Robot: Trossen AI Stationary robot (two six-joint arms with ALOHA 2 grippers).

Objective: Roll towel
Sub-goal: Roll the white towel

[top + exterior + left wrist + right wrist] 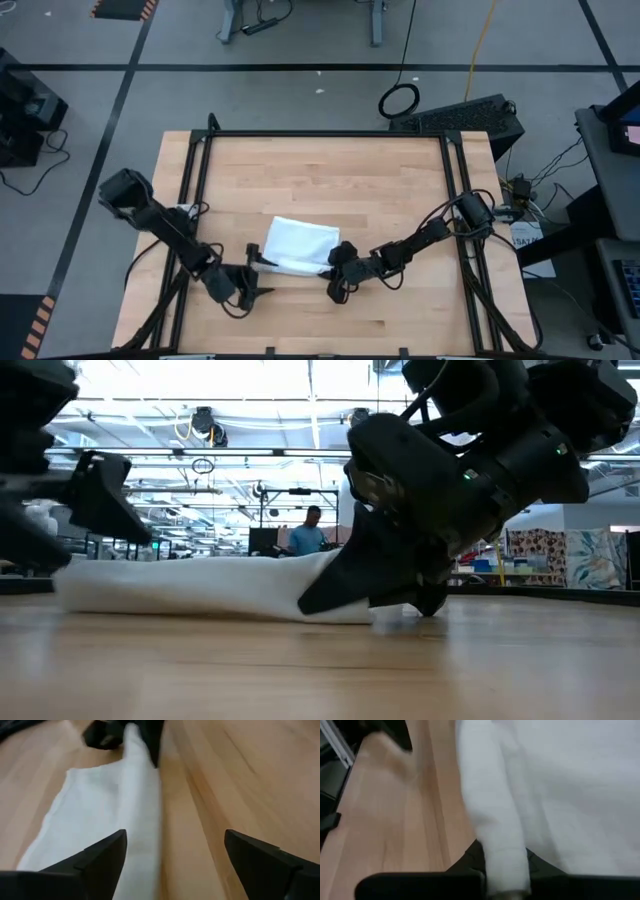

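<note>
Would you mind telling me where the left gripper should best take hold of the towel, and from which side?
Probably the rolled near edge of the towel at its free left end, approached from the left. The right gripper pinches the other end; the open left gripper already faces along that roll.

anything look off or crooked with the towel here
Nothing is damaged. The towel lies askew to the table edges, with only its near edge rolled. The right gripper pinches one end of that roll; the left gripper stands open at the other.
</note>
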